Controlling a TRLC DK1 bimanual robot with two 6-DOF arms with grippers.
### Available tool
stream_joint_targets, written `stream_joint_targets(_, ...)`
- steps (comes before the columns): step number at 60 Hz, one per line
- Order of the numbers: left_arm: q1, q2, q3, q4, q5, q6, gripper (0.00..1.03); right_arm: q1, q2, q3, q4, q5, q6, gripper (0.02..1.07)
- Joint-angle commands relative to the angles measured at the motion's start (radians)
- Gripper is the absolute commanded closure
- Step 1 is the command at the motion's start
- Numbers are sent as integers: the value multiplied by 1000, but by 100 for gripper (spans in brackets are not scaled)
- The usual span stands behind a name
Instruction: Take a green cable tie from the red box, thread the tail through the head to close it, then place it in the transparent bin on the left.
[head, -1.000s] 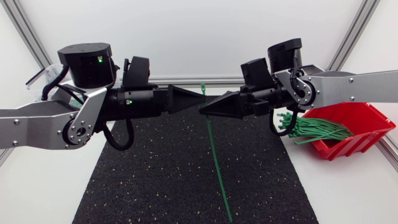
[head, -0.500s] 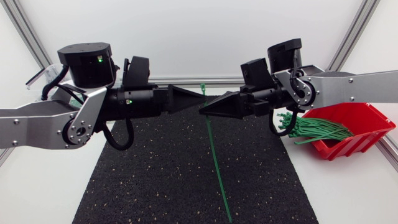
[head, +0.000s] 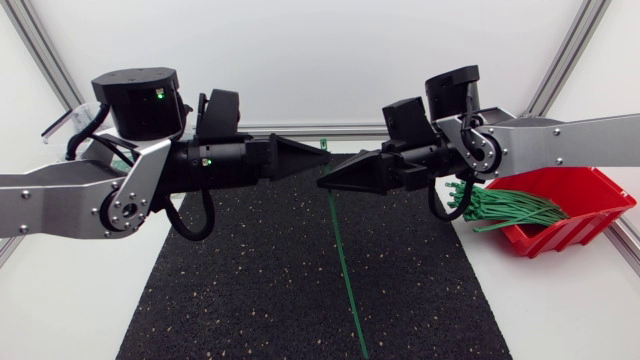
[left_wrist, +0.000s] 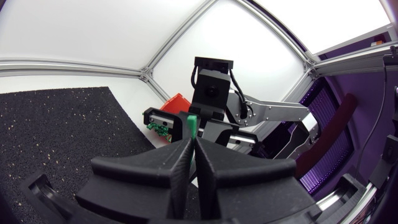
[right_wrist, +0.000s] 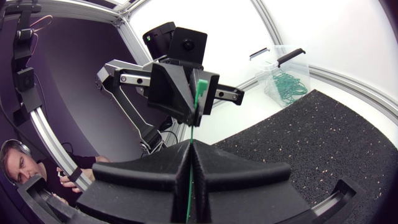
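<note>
1. Nearest me, the tail of the green cable tie (head: 345, 270) hangs free over the black mat (head: 250, 290), slanting toward the mat's front edge.
2. Above mid-mat my arms meet tip to tip. The right gripper (head: 325, 182) has its fingers pinched together on the strap, which the right wrist view shows running up between them.
3. Just above it, the left gripper (head: 320, 152) is closed on the same tie near its upper end. The square head pokes out past the fingertips.
4. Off the mat on my right sits the red box (head: 590, 185), below the right arm. A bundle of green ties (head: 510, 208) spills over its inner rim.
5. Farthest back on my left, behind the left arm, stands the transparent bin (right_wrist: 283, 71) with green ties lying inside.
</note>
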Motion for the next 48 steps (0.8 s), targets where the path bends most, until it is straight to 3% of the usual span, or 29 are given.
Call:
stream_joint_targets(1, 4, -2, 40, 20, 5, -22, 93, 12, 30, -28, 0, 4, 17, 101)
stream_joint_targets(7, 4, -1, 38, 22, 5, -19, 99, 12, 31, -28, 1, 4, 17, 101)
stream_joint_targets(21, 3, 2, 30, 22, 5, -18, 99, 7, 33, -25, 3, 4, 18, 101)
stream_joint_targets(30, -2, -1, 24, 16, 7, -18, 85, 3, 33, -22, 3, 6, 22, 101)
stream_joint_targets(48, -3, -5, 12, 13, 8, -18, 80, -16, 19, -14, 4, 6, 31, 101)
